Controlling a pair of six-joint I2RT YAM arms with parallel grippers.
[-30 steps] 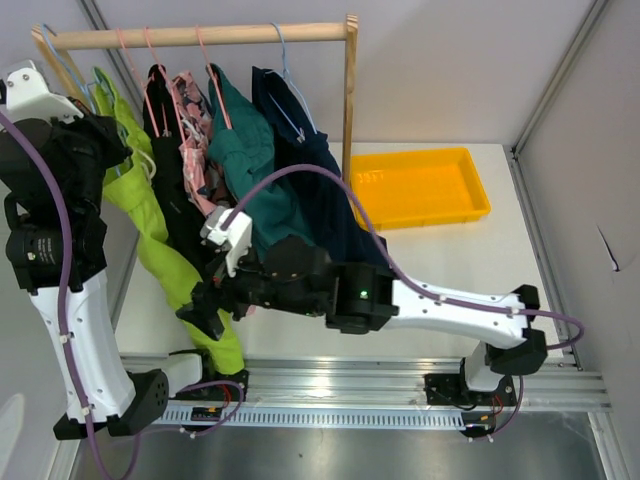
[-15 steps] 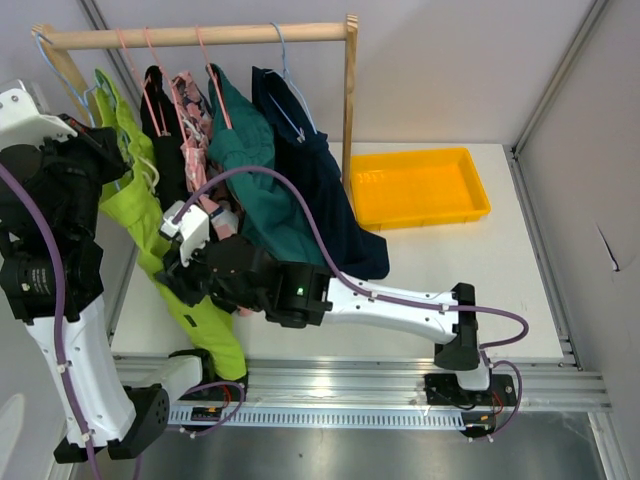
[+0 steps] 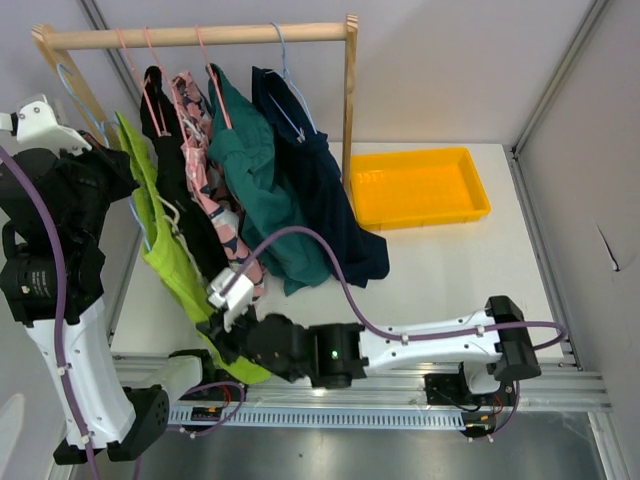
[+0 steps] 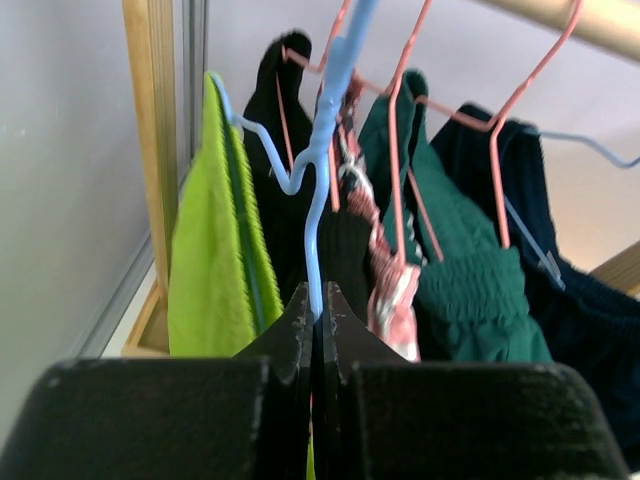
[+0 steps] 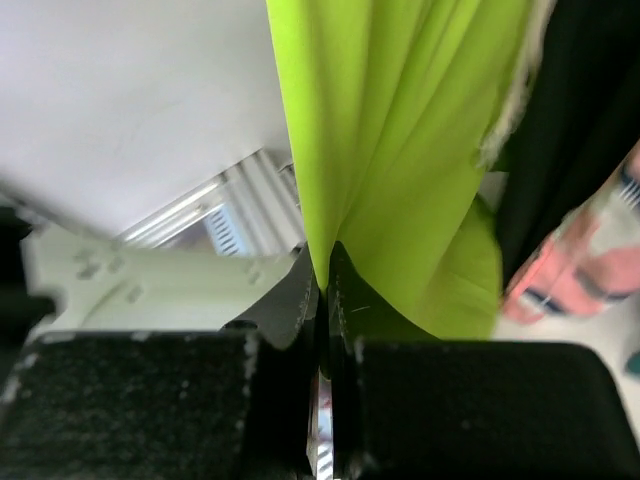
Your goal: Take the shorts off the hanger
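From the top external view, a wooden rail (image 3: 200, 36) carries a row of hung clothes. The lime-green shorts (image 3: 165, 255) hang at the left end, with a black garment (image 3: 185, 215), a pink patterned garment (image 3: 205, 190), a teal garment (image 3: 255, 165) and a navy garment (image 3: 320, 180) to their right. The left gripper (image 3: 122, 185) is up at the top of the shorts, and the right gripper (image 3: 220, 330) is lower down on their side edge, above the hem. The fabric runs slantwise between the two. A yellow tray (image 3: 478, 185) sits on the table (image 3: 440, 270) to the right, well apart from the rack, and nothing shows inside it.

In the left wrist view, the jaws are pressed together on the wire of the blue hanger (image 4: 325, 150), just below its twisted neck. The green cloth (image 4: 205, 260) drapes over the hanger's left shoulder. The top of the hook is cut off, so this view does not show whether it sits on the rail.

In the right wrist view, the jaws are pinched tight on a fold of the green fabric (image 5: 400, 150), which rises in pleats from the fingertips.

The step in hand appears to be the strip-off, with one arm anchoring the hanger and the other gripping the side of the cloth. The next move probably calls for the right arm to draw the cloth down and away while the left holds firm. The pull should run along the hanger's shoulder so that the waistband slides off without snagging. The tray looks like the likely drop spot.
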